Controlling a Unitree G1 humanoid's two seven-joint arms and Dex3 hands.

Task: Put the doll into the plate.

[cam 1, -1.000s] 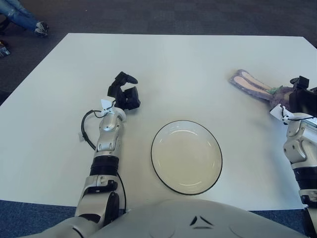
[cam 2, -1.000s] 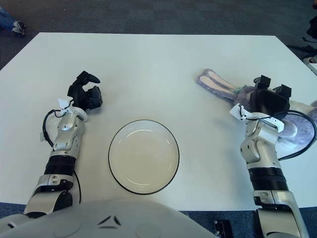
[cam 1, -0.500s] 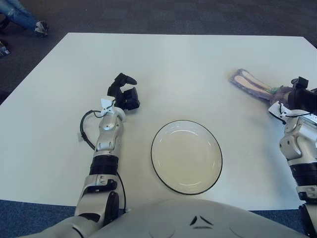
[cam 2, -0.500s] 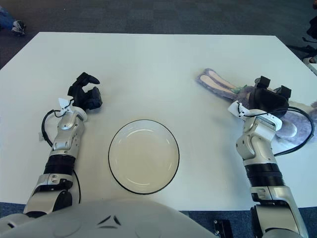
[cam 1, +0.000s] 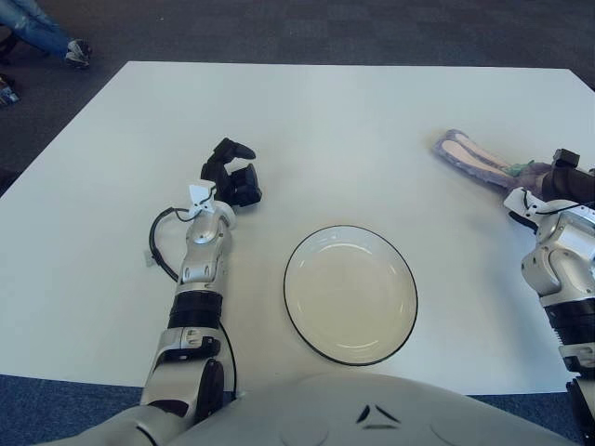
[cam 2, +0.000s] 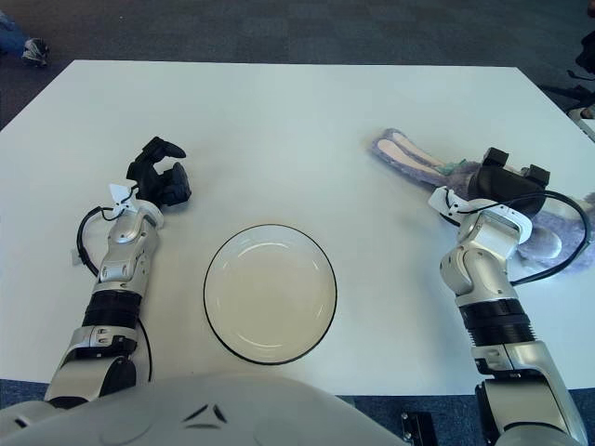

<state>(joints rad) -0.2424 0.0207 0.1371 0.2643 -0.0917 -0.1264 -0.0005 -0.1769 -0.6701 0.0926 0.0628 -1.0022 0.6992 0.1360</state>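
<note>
Right eye view | doll (cam 2: 437, 165) lying flat, well right of empty plate (cam 2: 271, 293) | right hand (cam 2: 504, 189) over its body, closure unclear | left hand (cam 2: 160, 181) curled, holding nothing, left of plate | likely soft, light, floppy; best gripped mid-body.

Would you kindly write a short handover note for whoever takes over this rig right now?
Left hand: idle left of the round white black-rimmed plate, fingers curled, holding nothing.
Right hand: over the purple long-eared plush doll at the table's right; grip cannot be confirmed.
Done: nothing; the plate holds nothing.
Left: grasp the doll, carry it to the plate, release.
</note>
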